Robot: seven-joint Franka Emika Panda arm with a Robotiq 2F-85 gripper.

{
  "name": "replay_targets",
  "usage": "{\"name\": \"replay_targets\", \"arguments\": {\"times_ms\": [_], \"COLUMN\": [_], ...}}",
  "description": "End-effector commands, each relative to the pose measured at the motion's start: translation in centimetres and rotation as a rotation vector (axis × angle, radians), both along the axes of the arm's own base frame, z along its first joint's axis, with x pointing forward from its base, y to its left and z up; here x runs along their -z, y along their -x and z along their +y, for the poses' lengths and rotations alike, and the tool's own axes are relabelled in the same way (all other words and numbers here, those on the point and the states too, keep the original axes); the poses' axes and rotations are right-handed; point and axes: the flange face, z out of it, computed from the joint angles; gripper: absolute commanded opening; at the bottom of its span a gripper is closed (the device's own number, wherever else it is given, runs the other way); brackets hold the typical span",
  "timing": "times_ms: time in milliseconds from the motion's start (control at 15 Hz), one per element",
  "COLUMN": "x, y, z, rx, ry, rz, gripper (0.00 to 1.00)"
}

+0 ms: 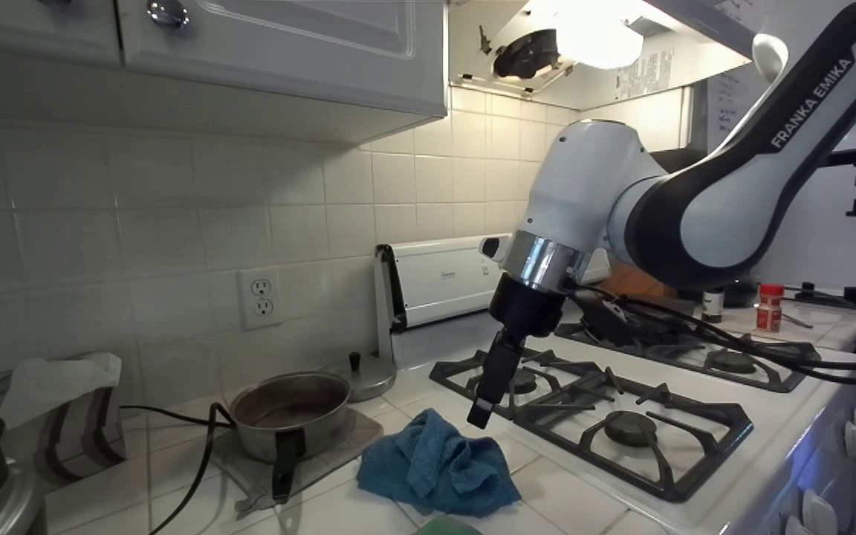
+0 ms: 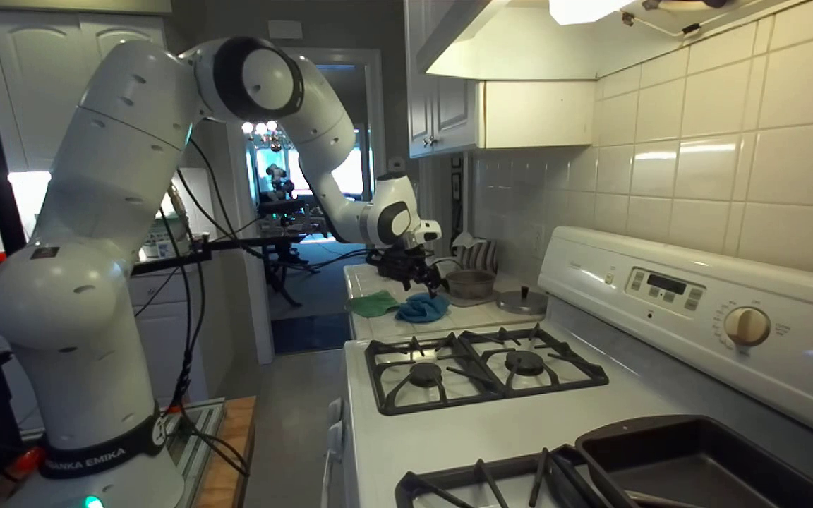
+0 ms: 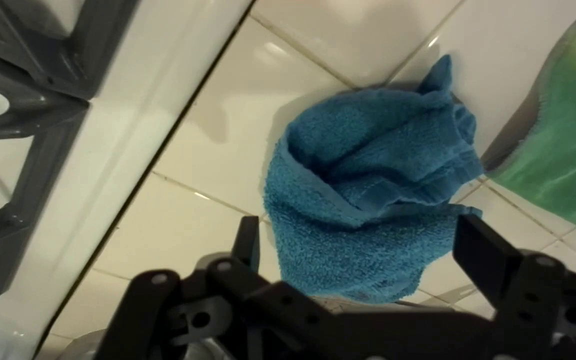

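- My gripper [image 3: 358,240] points downward, its two fingers [image 3: 483,250] spread apart.
- Blue cloth [image 1: 439,472]: crumpled on the tiled counter [image 1: 558,494]; in an exterior view it sits below my fingertips [image 1: 478,417], toward the near left, with a gap showing.
- In the wrist view, the blue cloth appears between my fingers and extends past their tips.
- Green cloth [image 3: 568,145]: just right of the blue cloth, wrist view.
- Stove [image 3: 138,105]: left of the blue cloth, wrist view.
- Pot [image 1: 324,423]: left of the blue cloth, in an exterior view.
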Motion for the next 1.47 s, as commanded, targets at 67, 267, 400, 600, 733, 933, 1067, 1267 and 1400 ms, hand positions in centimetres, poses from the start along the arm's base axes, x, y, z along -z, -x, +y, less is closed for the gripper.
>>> {"name": "replay_targets", "arguments": {"times_ms": [67, 267, 400, 600, 733, 933, 1067, 1267, 1400], "x": [1.4, 2.0, 2.5, 3.0, 2.7, 0.6, -1.3, -4.0, -5.2], "y": [-1.7, -2.0, -2.0, -1.9, -1.4, -0.2, 0.9, 2.5, 2.7], "z": [3.1, 4.5, 5.3, 6.3, 6.8, 7.8, 8.3, 8.6, 8.0], "rx": [-0.013, -0.035, -0.057, -0.103, -0.116, -0.136, -0.155, -0.167, -0.153], "ry": [0.041, 0.075, 0.098, 0.137, 0.148, 0.142, 0.126, 0.137, 0.182], "rz": [0.083, 0.105, 0.104, 0.091, 0.087, 0.071, 0.063, 0.055, 0.032], "gripper": [1.0, 1.0, 0.82, 0.59, 0.44, 0.22, 0.1, 0.0, 0.27]}}
